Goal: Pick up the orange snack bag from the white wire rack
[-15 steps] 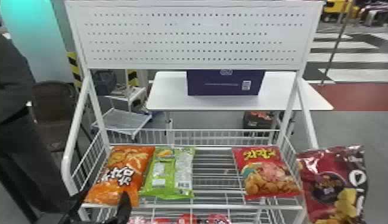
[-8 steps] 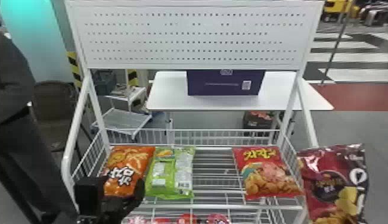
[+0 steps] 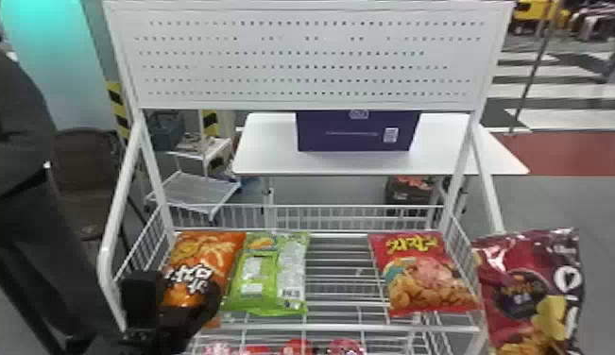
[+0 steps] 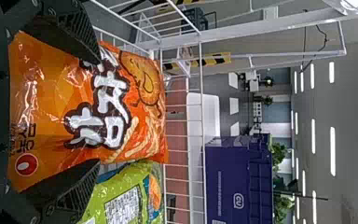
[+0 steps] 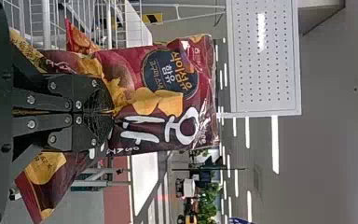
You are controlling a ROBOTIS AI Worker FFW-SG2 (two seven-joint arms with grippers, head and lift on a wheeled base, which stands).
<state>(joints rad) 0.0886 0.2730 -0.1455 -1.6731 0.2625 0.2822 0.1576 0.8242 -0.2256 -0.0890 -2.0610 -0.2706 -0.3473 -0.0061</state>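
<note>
One orange snack bag [image 3: 211,250], head view: L end of white wire rack [image 3: 348,327], green bag [image 3: 263,278] adj.; L pincer [image 3: 176,287] at near end.
L wrist view: pincer open, one finger each side of orange bag. Rec. close evenly w/o snagging green bag, then lift.
R wrist view: R pincer [image 5: 112,112] closed on maroon bag [image 5: 161,74].

The orange snack bag [image 3: 202,252] is glossy and filled, with white lettering on its exposed front. It rests upon the left part of the white wire rack [image 3: 348,327], its length running near to far.
</note>
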